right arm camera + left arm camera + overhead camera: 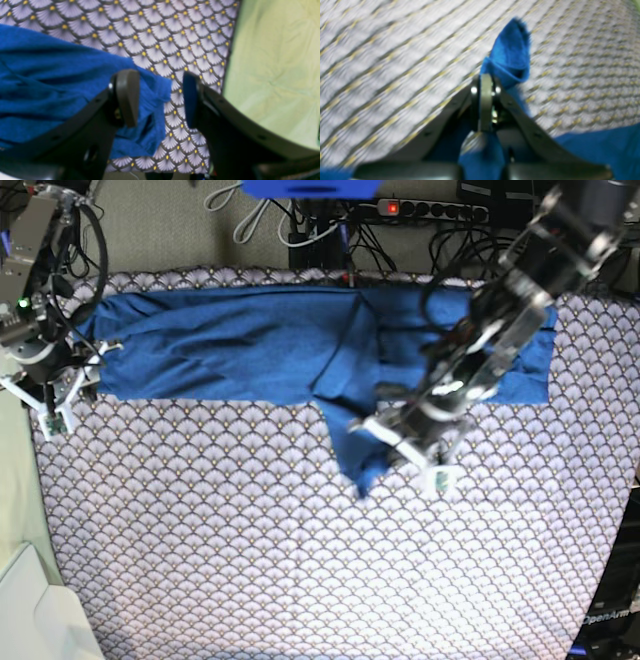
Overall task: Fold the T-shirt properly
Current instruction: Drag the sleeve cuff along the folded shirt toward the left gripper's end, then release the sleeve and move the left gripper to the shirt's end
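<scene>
Tablecloth [300, 560], lilac-white scallop pattern w/ yellow dots, covers the whole work surface in base view; same pattern fills the bkgd of both wrist views.

T-shirt [230, 340], plain medium-blue knit, lies stretched as a long band across the far part of the cloth, running nearly edge to edge. One flap hangs toward the near side approx. mid-band, tapering to a point below the main strip. Fabric creased around the centre; the rest lies fairly flat.

Pale green sheet [272, 70] borders the tablecloth at the right of the right wrist view; wrinkled, no pattern.

Left arm, on base view's right, reaches diagonally over the shirt's end toward the hanging flap. Left gripper [486, 82]: jaws closed tight on a pinch of blue fabric, w/ a small cone of cloth sticking up beyond the tips & more blue trailing back between the fingers. Left wrist view is motion-blurred, so finer detail can't be told.

Right arm, on base view's left, sits at the opposite end of the band. Right gripper [161, 97]: jaws about half open, nothing between them but the sleeve-end's hem & bare tablecloth. Left-hand finger [127, 97] overlaps the blue hem in that view; whether it touches the fabric can't be told. Right-hand finger sits over patterned cloth, just beside the green sheet's edge.
</scene>
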Motion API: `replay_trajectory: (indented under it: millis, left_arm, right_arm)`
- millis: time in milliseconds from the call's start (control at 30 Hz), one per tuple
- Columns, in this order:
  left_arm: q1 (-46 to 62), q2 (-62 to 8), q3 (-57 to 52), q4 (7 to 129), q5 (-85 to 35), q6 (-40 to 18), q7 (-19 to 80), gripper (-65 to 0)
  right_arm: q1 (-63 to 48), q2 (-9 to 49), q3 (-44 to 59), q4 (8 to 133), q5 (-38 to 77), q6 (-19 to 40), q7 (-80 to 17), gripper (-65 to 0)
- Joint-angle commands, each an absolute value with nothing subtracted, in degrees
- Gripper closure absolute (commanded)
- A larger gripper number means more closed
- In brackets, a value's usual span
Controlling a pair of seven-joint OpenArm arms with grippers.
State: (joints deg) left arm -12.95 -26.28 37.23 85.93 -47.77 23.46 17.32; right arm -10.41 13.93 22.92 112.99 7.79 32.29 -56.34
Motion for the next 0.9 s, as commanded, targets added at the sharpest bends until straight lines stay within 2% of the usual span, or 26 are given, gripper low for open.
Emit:
replay_trajectory:
  millis: [0,167,333,500,867]
  left_arm:
    - [-13.5,-27.6,36.7,89.5,-49.4,24.9,15.7,-0.5]
    - [-4.1,-32.9,29.1,97.8,-49.6,27.3,16.0,-0.5]
    - [8.0,-34.2,15.2,103.1,-49.5,27.0,16.0,-0.5]
    - [16.7,-34.5,6.9,106.1,-49.5,27.0,16.1,-0.5]
    - [27.4,-34.5,0.4,106.1,-46.0,26.9,16.1,-0.5]
  right_arm:
    - [-9.9,14.6,23.1,113.9,7.7,32.4,-55.3,-29.5]
    - [-9.9,13.7,22.8,113.9,7.8,32.5,-55.3,-29.5]
    - [-9.9,13.1,21.6,113.9,7.9,32.5,-55.2,-29.5]
    - [-9.9,13.0,20.4,113.9,7.9,32.5,-55.2,-29.5]
    - [-9.9,12.9,20.4,113.9,7.9,32.5,-55.2,-29.5]
